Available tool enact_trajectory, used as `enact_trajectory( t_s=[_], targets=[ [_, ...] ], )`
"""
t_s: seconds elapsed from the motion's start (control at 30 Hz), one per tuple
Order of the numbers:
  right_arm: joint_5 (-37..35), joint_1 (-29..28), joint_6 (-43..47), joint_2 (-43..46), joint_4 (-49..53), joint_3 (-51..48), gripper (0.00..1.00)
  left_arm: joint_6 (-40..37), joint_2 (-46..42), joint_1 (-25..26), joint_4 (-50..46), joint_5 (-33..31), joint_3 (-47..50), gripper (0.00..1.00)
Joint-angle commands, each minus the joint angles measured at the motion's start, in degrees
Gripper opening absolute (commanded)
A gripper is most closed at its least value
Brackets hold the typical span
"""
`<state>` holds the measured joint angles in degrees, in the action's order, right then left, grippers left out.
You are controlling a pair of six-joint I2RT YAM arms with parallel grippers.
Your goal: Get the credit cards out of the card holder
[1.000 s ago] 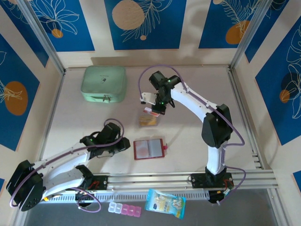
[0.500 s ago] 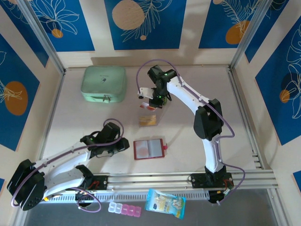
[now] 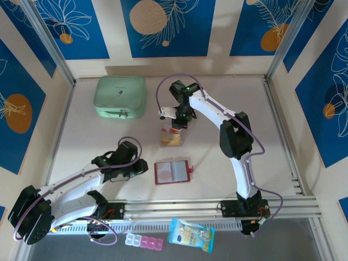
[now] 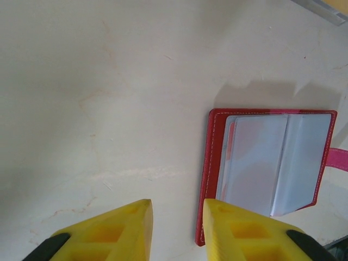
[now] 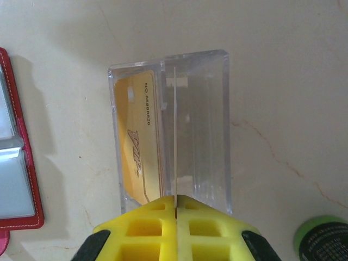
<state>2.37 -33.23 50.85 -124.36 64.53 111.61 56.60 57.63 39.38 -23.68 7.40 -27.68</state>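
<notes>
Card holder (image 3: 173, 172) lies open mid-frame. Right gripper (image 5: 175, 204) pinches a credit card (image 5: 175, 130) over the tray (image 5: 211, 109); left gripper (image 4: 178, 215) gapes empty.

There are two cards: one tan card (image 5: 138, 157) left of centre in the right wrist view, and one edge-on card (image 5: 175, 136) at centre. There is one clear tray (image 5: 205, 136), one card holder (image 3: 172, 172) mid-frame, and one mint-green case (image 3: 120, 97) upper left. One blue packet (image 3: 190, 235) and one pill box (image 3: 144, 242) sit at the bottom edge.
</notes>
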Motion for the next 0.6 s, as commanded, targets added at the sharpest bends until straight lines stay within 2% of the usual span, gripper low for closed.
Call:
enact_trajectory(
  t_s=[0.0,0.3,0.57],
  targets=[
    [3.06,0.32,1.43,-2.06,2.2,0.09,0.01,-1.04,-1.43,-0.98,-2.58,0.21,-0.88,0.3],
    [2.95,0.39,1.08,-2.63,1.29,0.3,0.13,-1.19,-3.35,-1.47,-4.1,0.07,-0.43,0.31],
    [-1.66,0.98,-0.15,2.15,-4.01,-1.59,0.15,-1.23,-3.27,-1.76,-3.57,0.58,-0.35,0.32]
  ],
)
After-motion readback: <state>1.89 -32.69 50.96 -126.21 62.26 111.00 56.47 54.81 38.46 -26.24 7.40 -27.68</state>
